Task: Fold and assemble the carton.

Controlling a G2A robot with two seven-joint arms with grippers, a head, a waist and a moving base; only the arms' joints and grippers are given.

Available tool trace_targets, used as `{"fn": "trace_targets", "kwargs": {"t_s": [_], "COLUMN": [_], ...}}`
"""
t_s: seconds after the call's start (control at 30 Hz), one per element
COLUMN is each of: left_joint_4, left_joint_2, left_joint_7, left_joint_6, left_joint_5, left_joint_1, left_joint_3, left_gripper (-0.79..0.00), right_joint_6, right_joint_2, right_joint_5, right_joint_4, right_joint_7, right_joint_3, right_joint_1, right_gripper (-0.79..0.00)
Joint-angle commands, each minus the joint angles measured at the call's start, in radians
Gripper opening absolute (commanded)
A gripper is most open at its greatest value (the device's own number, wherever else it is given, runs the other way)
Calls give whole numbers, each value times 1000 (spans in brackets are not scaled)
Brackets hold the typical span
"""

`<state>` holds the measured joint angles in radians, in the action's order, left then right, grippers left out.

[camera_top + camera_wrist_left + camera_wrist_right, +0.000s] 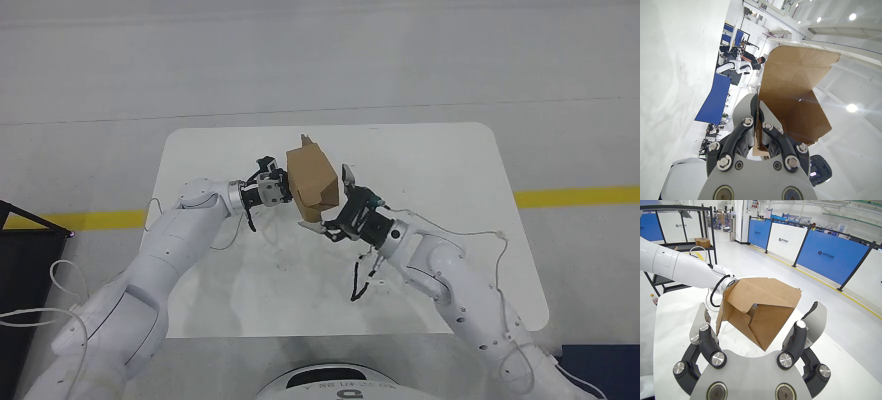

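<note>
Above table (450,170), left pincer (757,107) pinching carton (797,72) edge

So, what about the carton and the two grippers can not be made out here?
Left gripper: its fingertips, right wrist view, behind the carton.
Right gripper: touching the carton or not, top view, too small.
Carton's lower flaps: top view, under its own walls.

A box (311,183) held up over the middle of the worktop (440,170)
The left gripper (272,190) clamps one wall and the right gripper (332,207), jaws spread, crowds its lower corner; passage lies along the worktop's far edge and out to either side.
</note>
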<state>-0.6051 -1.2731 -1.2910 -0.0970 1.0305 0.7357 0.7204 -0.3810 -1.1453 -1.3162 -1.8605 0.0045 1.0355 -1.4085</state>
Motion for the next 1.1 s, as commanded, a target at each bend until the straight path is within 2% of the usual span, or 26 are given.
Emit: {"fn": "trace_targets", "kwargs": {"t_s": [0.0, 0.37, 1.07], "left_joint_4": [0, 0, 0], "left_joint_2": [0, 0, 0], "left_joint_7": [0, 0, 0], "left_joint_6": [0, 0, 0], "left_joint_5": [0, 0, 0], "left_joint_1": [0, 0, 0], "left_joint_3": [0, 0, 0], "left_gripper": [-785, -785, -785], "right_joint_6": [23, 143, 108], "right_joint_2": [0, -8, -24], "right_joint_5": [-22, -61, 73], "right_joint_4": [-4, -11, 42], "right_joint_7": [-17, -56, 61], "right_joint_3": [0, 10, 35], "right_joint_1": [-11, -36, 33], "right_gripper": [0, 0, 0]}}
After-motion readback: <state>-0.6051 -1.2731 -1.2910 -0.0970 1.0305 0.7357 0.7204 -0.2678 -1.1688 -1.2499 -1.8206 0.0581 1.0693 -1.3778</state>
